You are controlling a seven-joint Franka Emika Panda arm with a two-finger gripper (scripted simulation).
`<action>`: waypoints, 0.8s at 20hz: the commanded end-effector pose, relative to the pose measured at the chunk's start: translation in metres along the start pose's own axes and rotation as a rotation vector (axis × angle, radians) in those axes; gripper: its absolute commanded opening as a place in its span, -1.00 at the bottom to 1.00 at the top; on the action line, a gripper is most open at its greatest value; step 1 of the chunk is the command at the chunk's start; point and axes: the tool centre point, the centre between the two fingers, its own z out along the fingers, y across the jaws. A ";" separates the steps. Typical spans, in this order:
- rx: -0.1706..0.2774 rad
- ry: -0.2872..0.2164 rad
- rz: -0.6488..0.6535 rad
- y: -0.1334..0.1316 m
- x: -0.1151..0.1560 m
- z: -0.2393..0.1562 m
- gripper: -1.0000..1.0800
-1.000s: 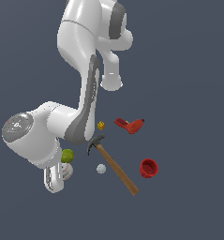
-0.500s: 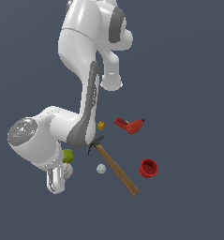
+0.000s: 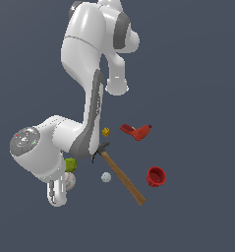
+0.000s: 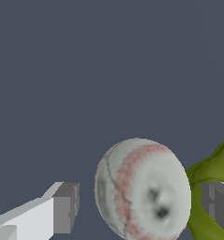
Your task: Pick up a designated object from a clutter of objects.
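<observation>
Wrist view, nearest first: the gripper [image 4: 141, 206] stood wide open, holding nothing, its two grey fingertips [image 4: 65, 207] well apart with the baseball [image 4: 142, 189] between them. Gap showed on the one side; on the other, contact couldn't be judged. The green lump [image 4: 208, 187] sat right against the ball's far flank, crowding the second fingertip, which showed in front of the lump.

The baseball was white w/ pink-red stitching curving across its face, grey scuff-like marks near the middle, lying on the dark slate floor [image 4: 85, 70].

Exterior view: the arm's white wrist housing [image 3: 38, 150] hung over that corner of the clutter, at the exterior view's left, and hid most of the ball; only a sliver of baseball [image 3: 70, 181] showed just under the green lump [image 3: 70, 165]. The gripper [image 3: 57, 191] showed plainly below the housing.

Just beside, toward the exterior view's right, lay the small white ball [image 3: 106, 177], apart from the rest. Next to it ran the wooden-handled hammer [image 3: 122, 177], dark head up by the arm's link, handle slanting down-right.

Farther out: the red cup [image 3: 156, 176], tilted w/ mouth facing the camera, nothing visible inside. Beyond, the tiny yellow cube [image 3: 105, 132] and the red power-drill shape [image 3: 137, 131], near each other but not touching.
</observation>
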 end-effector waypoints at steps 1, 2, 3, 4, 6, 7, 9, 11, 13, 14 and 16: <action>-0.029 -0.022 -0.002 0.008 -0.009 0.021 -1.00; -0.029 -0.022 -0.002 0.008 -0.009 0.021 -1.00; -0.029 -0.022 -0.002 0.008 -0.009 0.021 -1.00; -0.029 -0.022 -0.002 0.008 -0.009 0.021 -1.00; -0.029 -0.022 -0.002 0.008 -0.009 0.021 -1.00; -0.029 -0.022 -0.002 0.008 -0.009 0.021 -1.00; -0.029 -0.022 -0.002 0.008 -0.009 0.021 -1.00; -0.002 -0.002 0.001 0.001 0.000 0.001 -1.00; -0.002 -0.002 0.001 0.001 -0.001 0.000 -1.00; -0.002 -0.002 0.001 0.000 -0.002 -0.001 -1.00; -0.002 -0.002 0.001 0.000 -0.004 -0.005 -1.00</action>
